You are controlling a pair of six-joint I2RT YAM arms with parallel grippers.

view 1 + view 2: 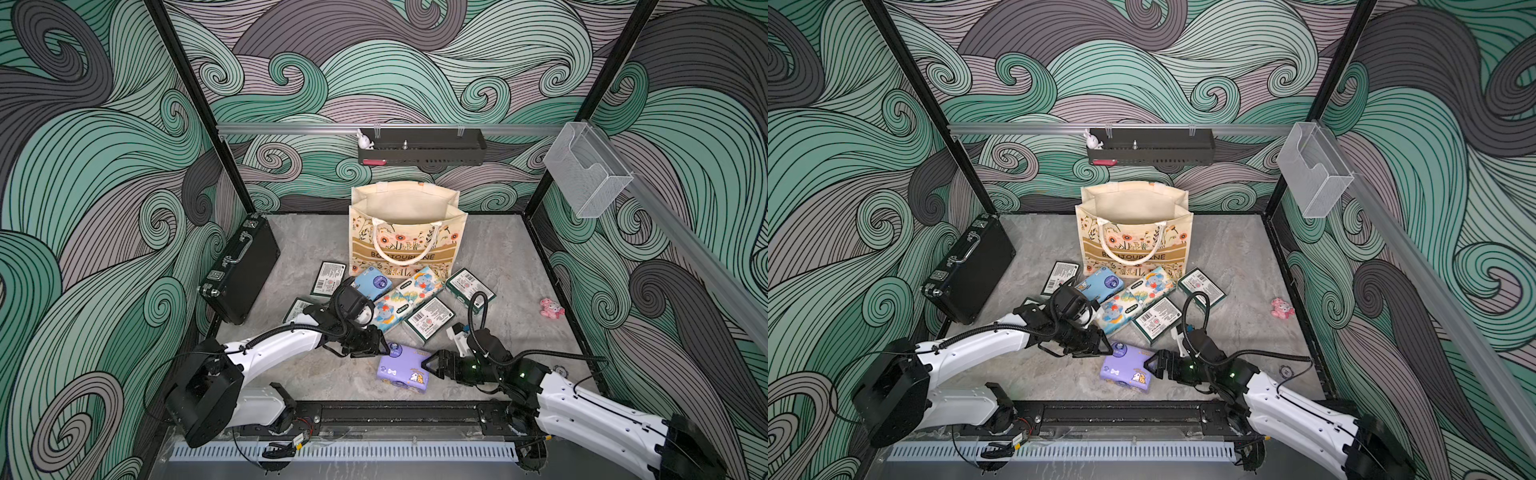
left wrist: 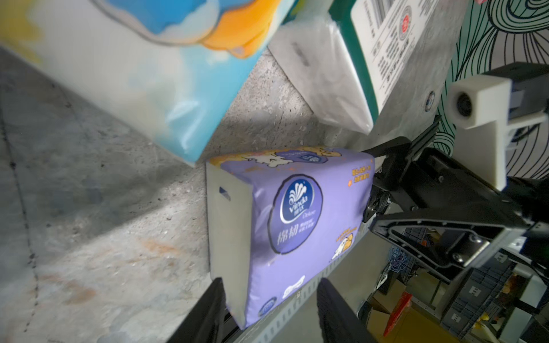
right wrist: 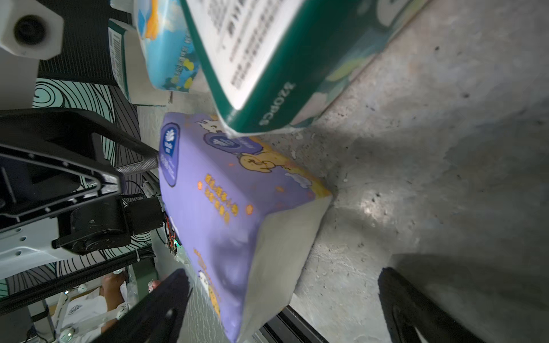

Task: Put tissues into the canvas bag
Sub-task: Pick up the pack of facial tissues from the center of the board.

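Well, the purple pack (image 1: 401, 370) lies flat on the grey table (image 1: 519, 266) at six o'clock, well apart from the canvas bag (image 1: 451, 237), which stands upright and open-mouthed at twelve o'clock. In the left wrist view the pack's round badge reads "Vinda", with Chinese characters beneath that I can't make out.

The left gripper (image 1: 384, 347) sits at the pack's nine o'clock end. Its fingers (image 2: 208, 311) straddle that end, but I cannot tell whether they are clamped on it. The right gripper (image 1: 426, 368) faces the three o'clock end with its jaws spread wide, the pack between them and bare table showing beside one finger.

Between the pack and the bag lies a heap: two elephant packs (image 1: 409, 299), a light blue pack (image 1: 372, 284) and several green-and-white packs (image 1: 428, 318) with barcode labels. One edge reads "320PCS" in the right wrist view.

The bag's tan band carries capitals half hidden by a rope handle (image 1: 405, 259); I read "BO" at the start and "NE" at the end. A black briefcase (image 1: 241, 270) rests at nine o'clock, a pink toy (image 1: 551, 309) at three.
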